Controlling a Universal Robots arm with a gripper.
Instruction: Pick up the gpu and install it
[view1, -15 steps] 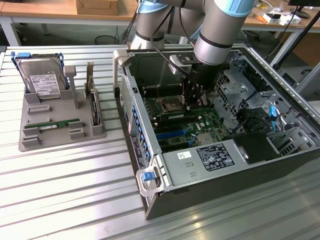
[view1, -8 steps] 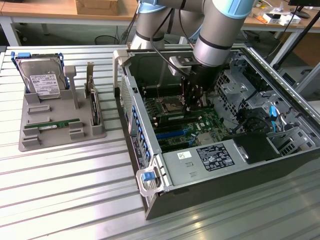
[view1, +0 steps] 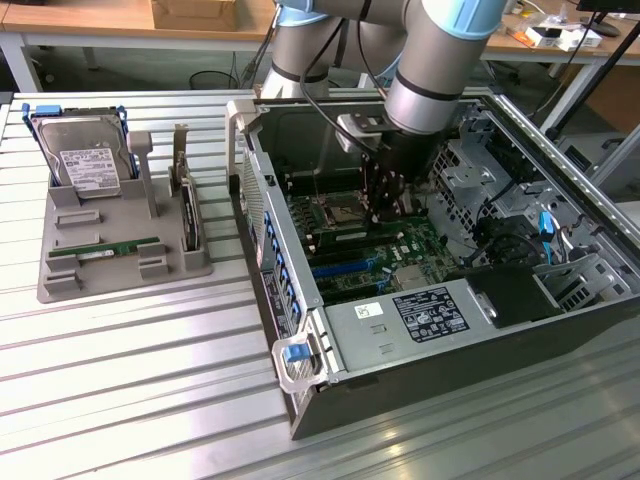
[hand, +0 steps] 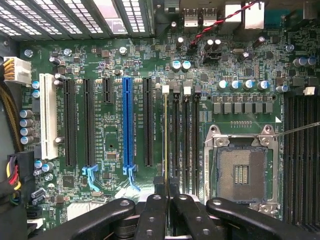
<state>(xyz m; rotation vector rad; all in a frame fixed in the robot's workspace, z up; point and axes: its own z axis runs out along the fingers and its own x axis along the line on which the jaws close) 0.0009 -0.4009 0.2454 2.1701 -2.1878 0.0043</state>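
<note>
The hand (hand: 167, 202) is pinched nearly closed on the RAM module (hand: 165, 135), a thin stick seen edge-on in the wrist view as a pale yellow-green line standing in the first of the narrow black slots just beside the CPU socket (hand: 242, 172) on the motherboard (hand: 115, 135). In the exterior view the hand (view1: 385, 205) reaches down inside the open computer case (view1: 300, 330), over that same socket area.

The likely trouble is misalignment: if the stick sits tilted or off the slot's line, pressing could jam it or leave it only half seated. A sideways drift could bump it against the neighbouring slots.

Little of the RAM module's face shows, only its narrow top edge, long and straight, running away from the fingers (hand: 150, 215) along the slot.
</note>
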